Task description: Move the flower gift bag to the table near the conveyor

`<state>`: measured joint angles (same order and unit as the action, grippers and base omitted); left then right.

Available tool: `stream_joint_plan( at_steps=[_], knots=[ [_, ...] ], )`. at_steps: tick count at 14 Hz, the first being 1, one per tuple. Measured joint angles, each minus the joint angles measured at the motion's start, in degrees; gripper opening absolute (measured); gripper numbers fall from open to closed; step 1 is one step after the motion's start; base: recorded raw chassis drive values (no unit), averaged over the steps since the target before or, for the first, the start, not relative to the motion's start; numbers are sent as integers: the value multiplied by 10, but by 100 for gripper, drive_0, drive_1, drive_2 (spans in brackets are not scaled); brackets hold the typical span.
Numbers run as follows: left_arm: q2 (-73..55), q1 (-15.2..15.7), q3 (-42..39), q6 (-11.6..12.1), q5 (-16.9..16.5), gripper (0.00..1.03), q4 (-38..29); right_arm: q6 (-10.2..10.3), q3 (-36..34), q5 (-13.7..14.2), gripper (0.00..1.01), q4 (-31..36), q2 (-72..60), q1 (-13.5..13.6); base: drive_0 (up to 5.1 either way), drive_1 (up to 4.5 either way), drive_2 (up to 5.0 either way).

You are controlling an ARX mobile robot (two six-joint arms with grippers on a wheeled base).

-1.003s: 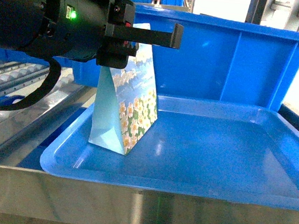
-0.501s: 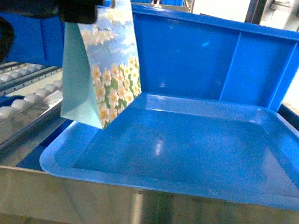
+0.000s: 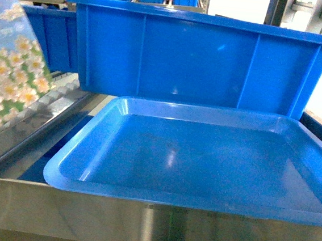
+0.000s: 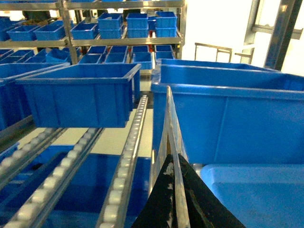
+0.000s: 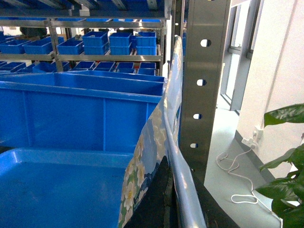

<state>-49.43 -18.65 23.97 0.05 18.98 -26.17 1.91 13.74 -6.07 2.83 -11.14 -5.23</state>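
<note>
The flower gift bag point(image 3: 6, 71), sky-blue with white daisies, hangs blurred at the far left of the head view, beside the conveyor point(image 3: 61, 91) rollers. No gripper shows in that view. In the left wrist view my left gripper point(image 4: 172, 160) is shut on a thin pale bag edge point(image 4: 169, 118) over the conveyor point(image 4: 133, 142). In the right wrist view my right gripper point(image 5: 176, 164) is shut on a flower-printed bag point(image 5: 142, 161) right of the tray. The table is out of view.
A shallow blue tray point(image 3: 203, 159) lies on the steel rack point(image 3: 139, 226), with a large blue bin point(image 3: 201, 61) behind it. Shelves of blue bins point(image 4: 118, 28) stand farther back. A steel post point(image 5: 204, 71) and a plant point(image 5: 285, 156) are at the right.
The bag rose out of the blue tray and swung left, close to the head camera. The left arm and gripper that carried it have gone out of the head view.
</note>
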Motion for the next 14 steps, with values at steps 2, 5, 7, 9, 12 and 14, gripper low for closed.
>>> stream_joint_plan(
  at_steps=[2,5,7,9,12,14],
  knots=[
    [108,47,-26,4,-21,2,70,0,0,0,2,0,0,0,0,0,0],
    [158,52,-28,9,-25,2,73,0,0,0,2,0,0,0,-161,45,115],
    [149,50,-31,9,-31,2,78,0,0,3,2,-2,0,0,-461,80,393],
    [150,50,-33,9,-29,2,77,0,0,2,2,0,0,0,-454,82,401],
    [151,50,-33,15,-29,2,77,0,0,2,2,0,0,0,-465,70,390],
    [151,50,-33,15,-29,2,77,0,0,2,2,1,0,0,-468,68,387]
  ],
)
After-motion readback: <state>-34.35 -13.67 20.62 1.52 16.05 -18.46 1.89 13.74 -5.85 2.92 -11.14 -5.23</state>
